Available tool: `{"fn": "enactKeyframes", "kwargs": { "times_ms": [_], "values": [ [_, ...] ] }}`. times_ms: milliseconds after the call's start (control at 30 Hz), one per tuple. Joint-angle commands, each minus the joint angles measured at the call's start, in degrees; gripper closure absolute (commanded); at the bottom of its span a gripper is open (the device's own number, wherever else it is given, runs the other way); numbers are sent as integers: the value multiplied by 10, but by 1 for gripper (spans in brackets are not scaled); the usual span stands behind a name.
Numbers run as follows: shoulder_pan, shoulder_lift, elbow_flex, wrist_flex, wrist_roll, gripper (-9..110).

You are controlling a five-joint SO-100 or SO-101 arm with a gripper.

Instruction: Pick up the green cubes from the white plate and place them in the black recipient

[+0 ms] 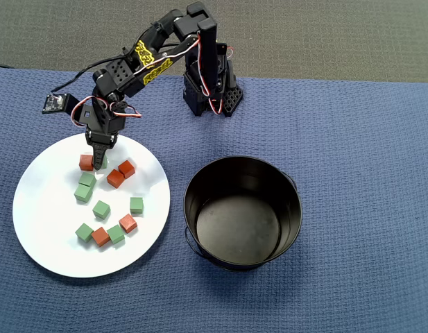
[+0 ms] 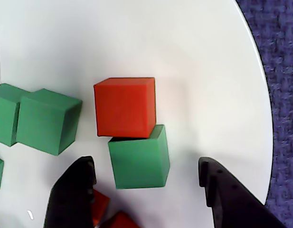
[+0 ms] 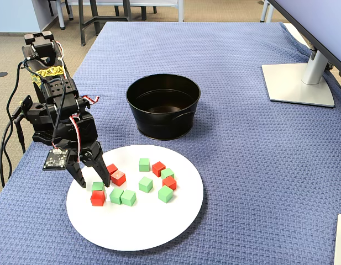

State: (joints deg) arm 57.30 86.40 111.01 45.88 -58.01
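The white plate (image 1: 54,236) lies at the left of the overhead view, with several green cubes and red-orange cubes on it. My gripper (image 1: 99,164) hovers low over the plate's far edge, open. One green cube (image 2: 139,159) lies between the two black fingers (image 2: 72,194), touching neither, with a wider gap on its right side. A red-orange cube (image 2: 125,107) touches that cube's far side. Two more green cubes (image 2: 46,121) lie together to the left. The black recipient (image 1: 286,208) stands empty, right of the plate. In the fixed view the gripper (image 3: 93,182) straddles the green cube (image 3: 97,186).
The other green cubes (image 1: 101,209) and red-orange cubes (image 1: 115,178) are scattered across the plate's middle. The arm's base (image 1: 210,90) stands at the back of the blue cloth (image 1: 352,139). A monitor stand (image 3: 297,83) sits far right in the fixed view.
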Motion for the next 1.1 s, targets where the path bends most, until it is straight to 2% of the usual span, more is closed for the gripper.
{"fn": "enactKeyframes", "kwargs": {
  "times_ms": [0,400,1067],
  "values": [
    [-4,-3,-38,-11,-5,80],
    [-16,-36,-7,-106,-85,80],
    [-27,7,23,-69,-54,83]
  ]
}}
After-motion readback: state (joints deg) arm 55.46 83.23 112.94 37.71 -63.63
